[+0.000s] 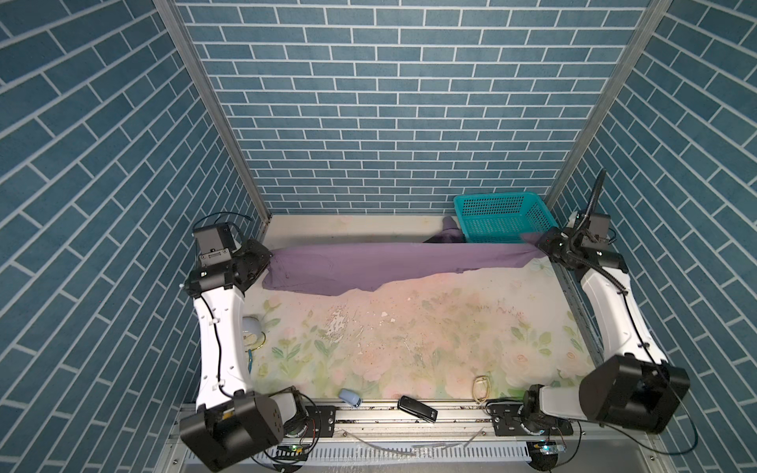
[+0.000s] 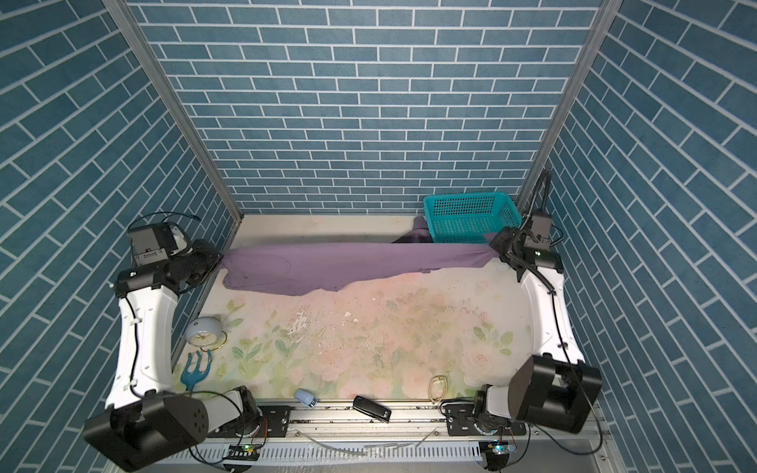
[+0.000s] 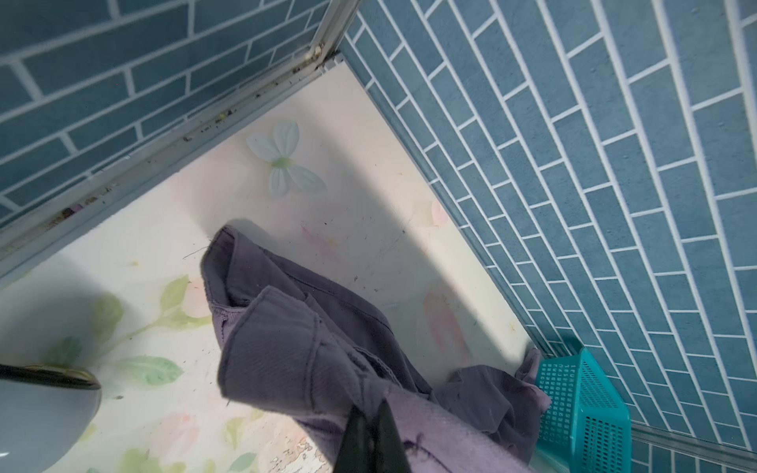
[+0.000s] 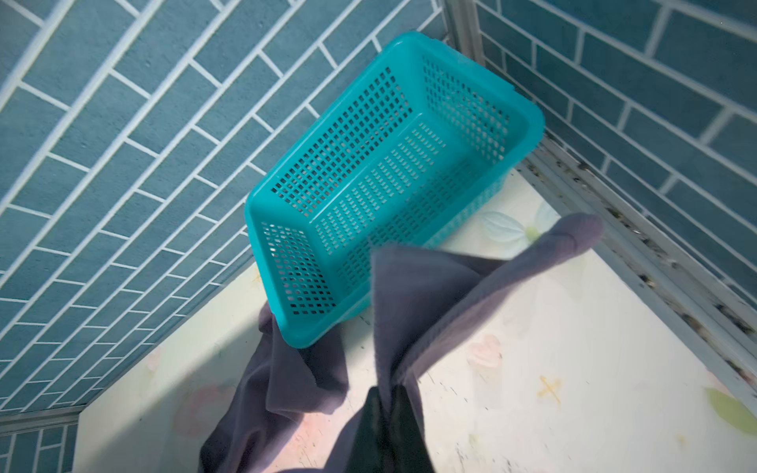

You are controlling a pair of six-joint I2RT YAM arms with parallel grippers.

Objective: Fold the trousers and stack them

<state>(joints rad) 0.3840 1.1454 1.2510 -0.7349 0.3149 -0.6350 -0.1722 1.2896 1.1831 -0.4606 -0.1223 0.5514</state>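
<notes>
Your left tool [image 3: 370, 411] is clenched on the waist end of the trousers [image 1: 368, 266] and your right tool [image 4: 385, 403] on a leg end. This stretches them across the back of the bench [image 1: 409, 327], likely to straighten them for folding. The other leg lies against the basket [image 1: 491, 197].

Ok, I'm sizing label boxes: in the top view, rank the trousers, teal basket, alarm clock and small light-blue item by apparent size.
Largest to smallest:
1. trousers
2. teal basket
3. alarm clock
4. light-blue item
No two look alike in size.
</notes>
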